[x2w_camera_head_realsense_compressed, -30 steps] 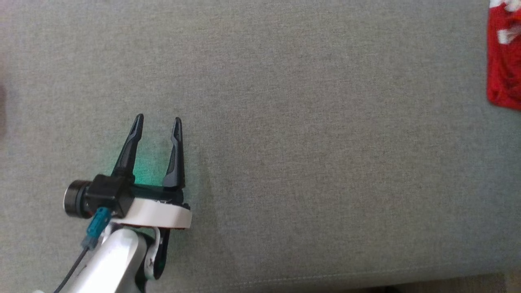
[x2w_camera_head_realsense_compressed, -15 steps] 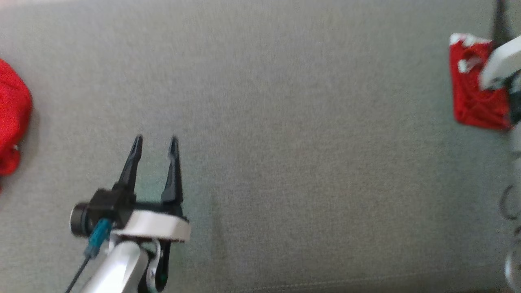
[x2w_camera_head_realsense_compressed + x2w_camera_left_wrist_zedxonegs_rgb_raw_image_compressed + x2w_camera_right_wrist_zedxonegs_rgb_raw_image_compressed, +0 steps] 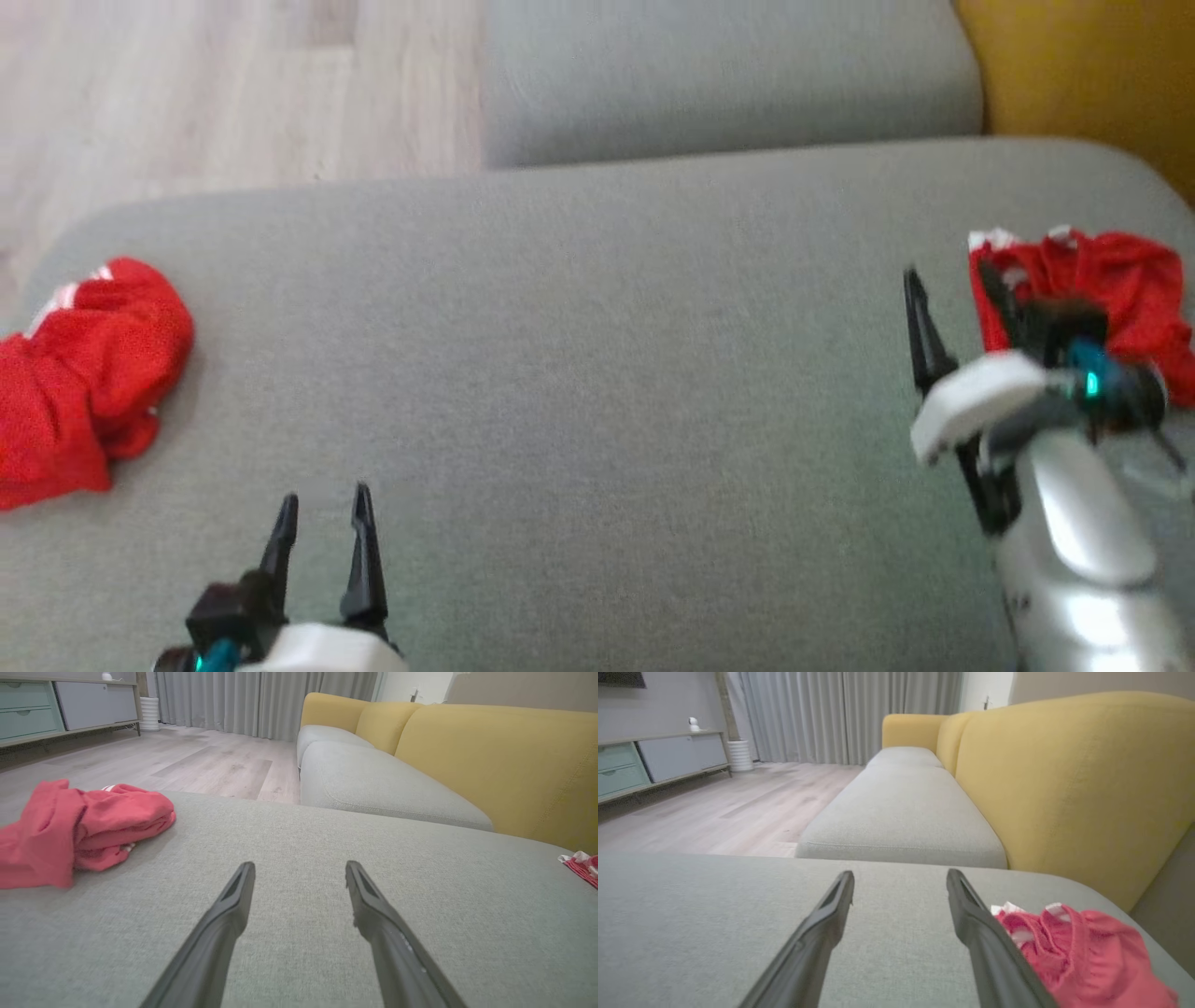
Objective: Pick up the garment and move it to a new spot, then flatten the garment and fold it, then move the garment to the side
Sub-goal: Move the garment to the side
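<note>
Your head camera has tilted up since a second ago. The whole picture has shifted, so the far edge of the broad grey fabric seat cushion (image 3: 597, 373) has come into sight. So have the pale wood floor (image 3: 187, 84), a second grey cushion (image 3: 719, 75) and the mustard-yellow backrest (image 3: 1074, 65) beyond that edge. The cloth itself has not visibly moved.

You will find the garment (image 3: 1130, 271), a rumpled red jersey with white patches and a bit of red-white striped trim, at the cushion's far right corner, close under the yellow backrest. Its lettering does not show. In the right wrist view the garment (image 3: 1092, 952) lies just beside the right-hand finger and partly behind it. You cannot tell from these views whether that finger touches the cloth.

Your right gripper (image 3: 945, 273) is over the cushion's right side with its fingers spread wide and nothing between them, as its own view (image 3: 900, 873) confirms.

Your left gripper (image 3: 326, 495) sits at the cushion's near edge, left of centre, fully spread and empty, over bare fabric (image 3: 300, 865).

A crumpled heap of red cloth with white stripes (image 3: 84, 373) rests at the cushion's left end, well apart from both grippers.
</note>
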Controlling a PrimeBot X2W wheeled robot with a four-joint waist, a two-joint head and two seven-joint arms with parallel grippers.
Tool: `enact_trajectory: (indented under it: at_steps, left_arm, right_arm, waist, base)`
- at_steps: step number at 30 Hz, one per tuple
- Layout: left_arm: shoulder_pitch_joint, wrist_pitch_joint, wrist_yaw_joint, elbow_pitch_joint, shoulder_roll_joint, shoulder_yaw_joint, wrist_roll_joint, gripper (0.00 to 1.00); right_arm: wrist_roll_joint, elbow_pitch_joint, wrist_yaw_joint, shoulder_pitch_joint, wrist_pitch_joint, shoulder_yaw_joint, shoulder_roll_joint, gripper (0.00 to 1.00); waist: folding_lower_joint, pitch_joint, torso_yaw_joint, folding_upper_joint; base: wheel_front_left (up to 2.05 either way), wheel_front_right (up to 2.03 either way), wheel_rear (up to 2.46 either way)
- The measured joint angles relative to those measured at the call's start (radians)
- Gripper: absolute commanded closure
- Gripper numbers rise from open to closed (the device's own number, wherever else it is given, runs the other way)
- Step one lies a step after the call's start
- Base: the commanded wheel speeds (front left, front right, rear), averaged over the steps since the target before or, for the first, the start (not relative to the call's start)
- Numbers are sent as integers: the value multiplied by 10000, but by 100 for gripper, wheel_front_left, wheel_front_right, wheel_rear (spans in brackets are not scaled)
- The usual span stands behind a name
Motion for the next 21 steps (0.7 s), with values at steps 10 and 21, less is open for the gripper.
enact_trajectory:
  at_steps: [10,21]
  left_arm:
    - [929,-12,8,-52,-2,-4,-4,0]
    - [1094,-4,12,-165,-4,-119,2,0]
  right_arm:
    - [263,-2801,0,3728,-138,-184,550,0]
    - [1432,-4719,0,5754,290,307,596,0]
  waist:
    - [3,-837,497,0]
    - [5,-969,474,0]
  base:
    - [0,0,0]
    - [0,0,0]
